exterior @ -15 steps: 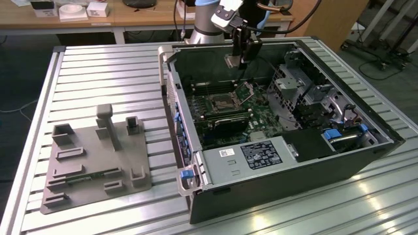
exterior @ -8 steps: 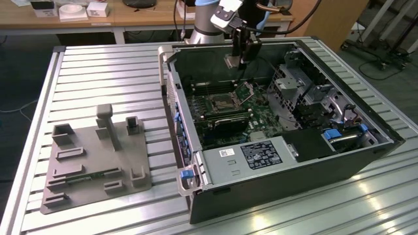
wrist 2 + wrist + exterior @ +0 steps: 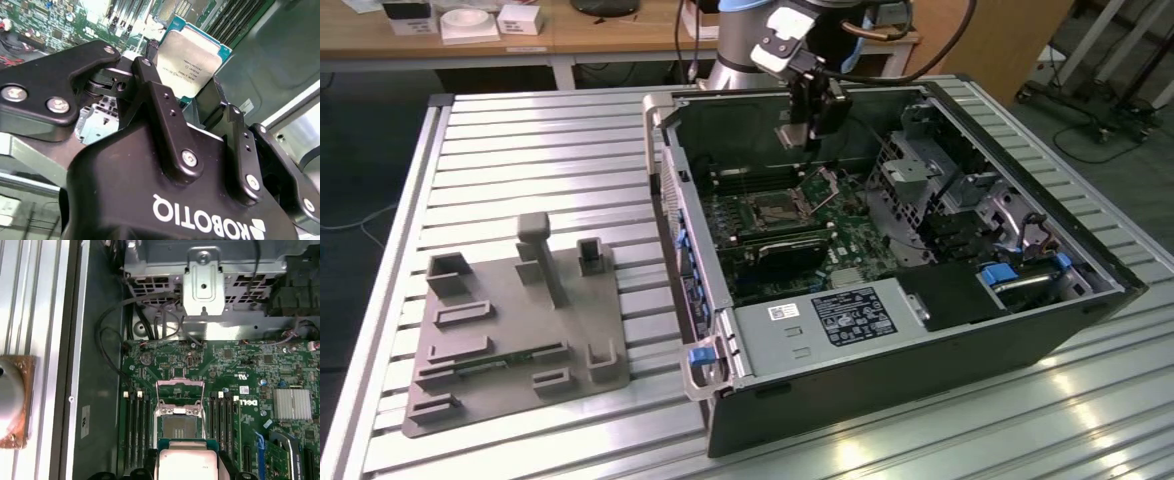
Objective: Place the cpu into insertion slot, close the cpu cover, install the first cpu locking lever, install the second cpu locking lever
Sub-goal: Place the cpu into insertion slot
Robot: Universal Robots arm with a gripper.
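My gripper [image 3: 801, 135] hangs inside the open computer case, shut on the cpu [image 3: 797, 138] and above the green board. In the second wrist view the cpu [image 3: 192, 60] shows its silvery top with a teal edge, clamped between the black fingers [image 3: 150, 75]. In the first wrist view the cpu [image 3: 186, 465] is just short of the insertion slot [image 3: 179, 427], whose dark square is bare. The cpu cover [image 3: 180, 392] stands swung up behind the slot. In the exterior view the insertion slot [image 3: 767, 210] lies below and toward that view's left of the gripper, with the cpu cover [image 3: 825, 185] raised beside it.
The black computer case [image 3: 907, 340] lies open on a slatted metal table [image 3: 534, 150]. A grey fixture plate [image 3: 507, 330] sits at the exterior view's left. Memory slots [image 3: 136, 425] flank the socket. A metal drive cage [image 3: 921, 170] and a labelled grey box [image 3: 854, 315] crowd the case.
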